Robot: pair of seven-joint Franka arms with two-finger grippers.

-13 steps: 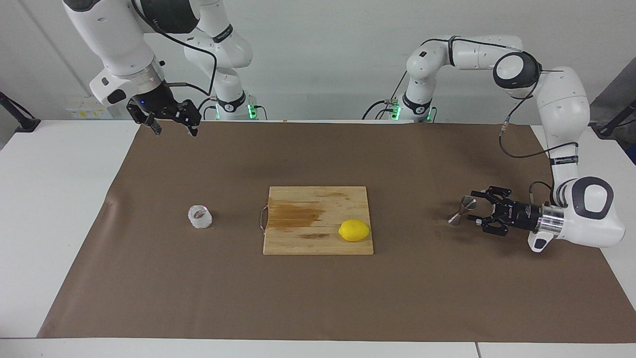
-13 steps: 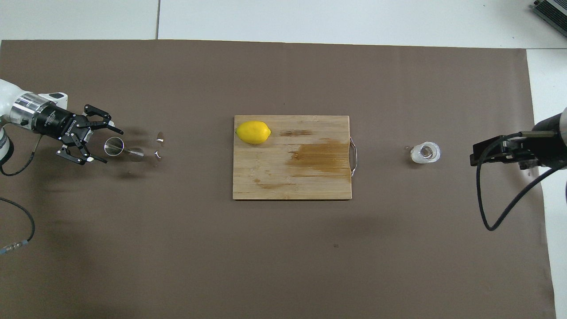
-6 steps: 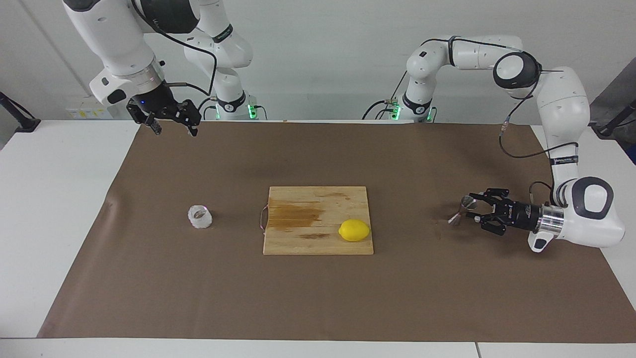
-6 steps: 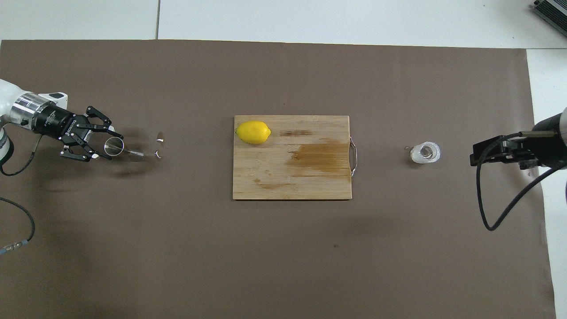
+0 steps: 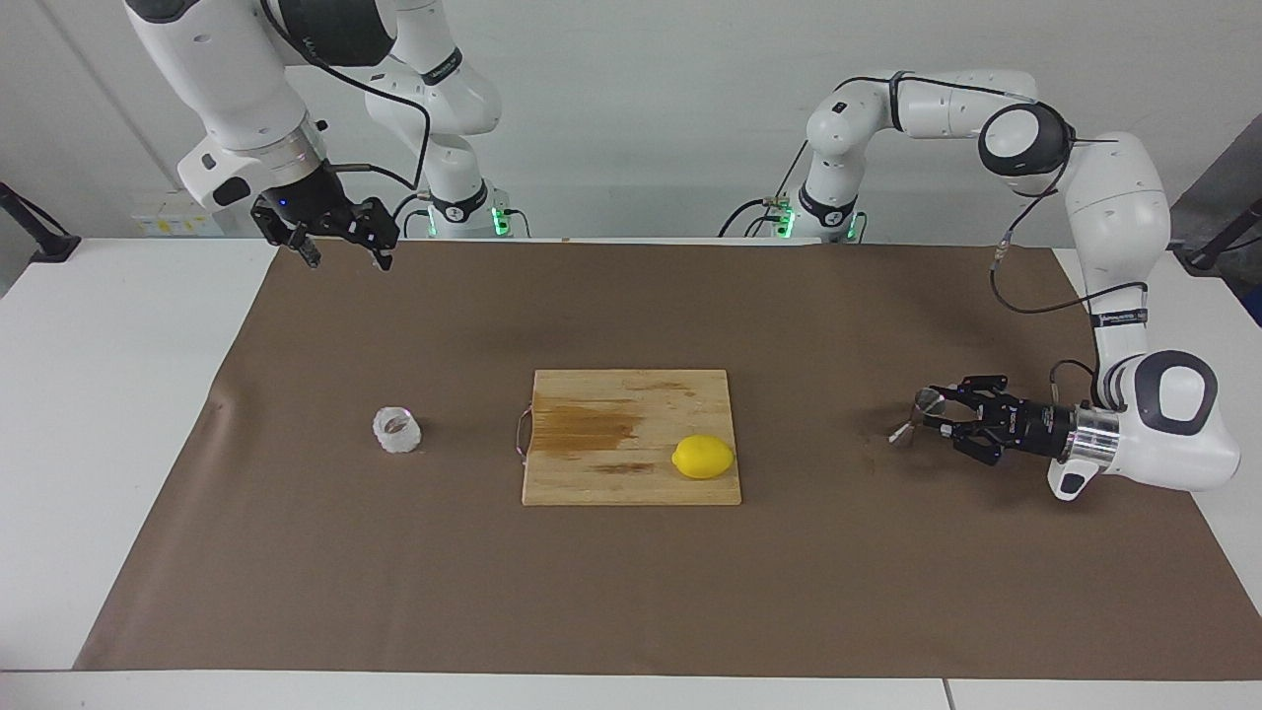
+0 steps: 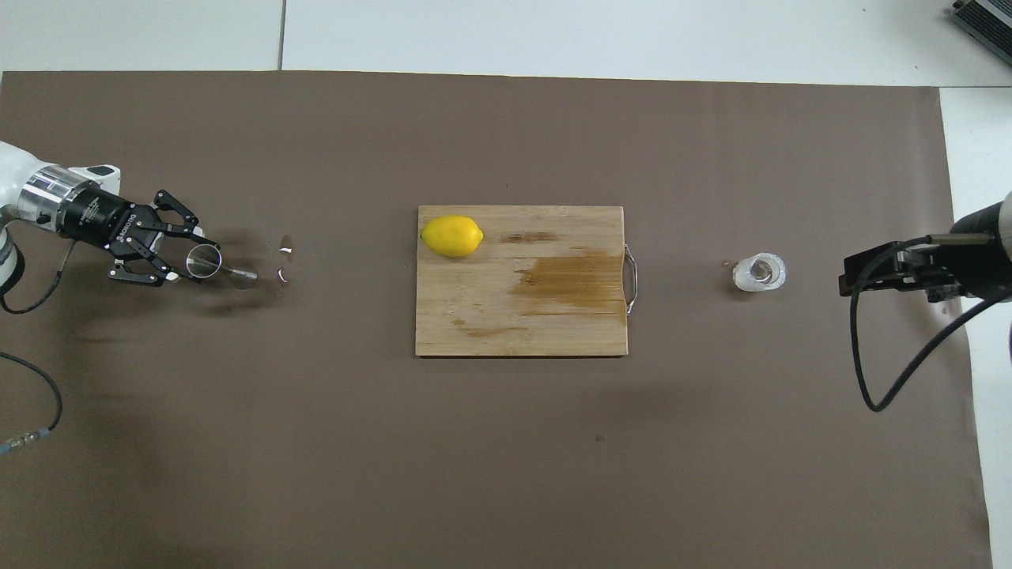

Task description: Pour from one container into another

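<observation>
The steel jigger (image 5: 915, 418) sits at the left arm's end of the brown mat, upright with its open cone up at the left gripper (image 5: 945, 422) and its other end on the paper. That gripper lies low and level, its fingers narrowed about the jigger's upper cone; they appear to touch it, though from these views I cannot be sure the grasp is firm. In the overhead view the jigger (image 6: 212, 265) shows its round mouth just at the fingertips.

The faceted glass cup (image 5: 396, 430) stands upright on the mat toward the right arm's end, well apart from the jigger, with the wooden cutting board (image 5: 631, 394) and its lemon (image 5: 703, 458) between them. The right gripper (image 5: 340, 242) hangs high over the mat's right end, fingers spread wide, holding nothing; that arm waits.

I judge the step in hand to be securing the receiving vessel, with no pouring begun. Next, the jigger needs to be steadied, and the right gripper must come down to take the cup.

Against a second ago, the left fingers have drawn in from a wide spread. The cup, lemon and right gripper are unchanged.
</observation>
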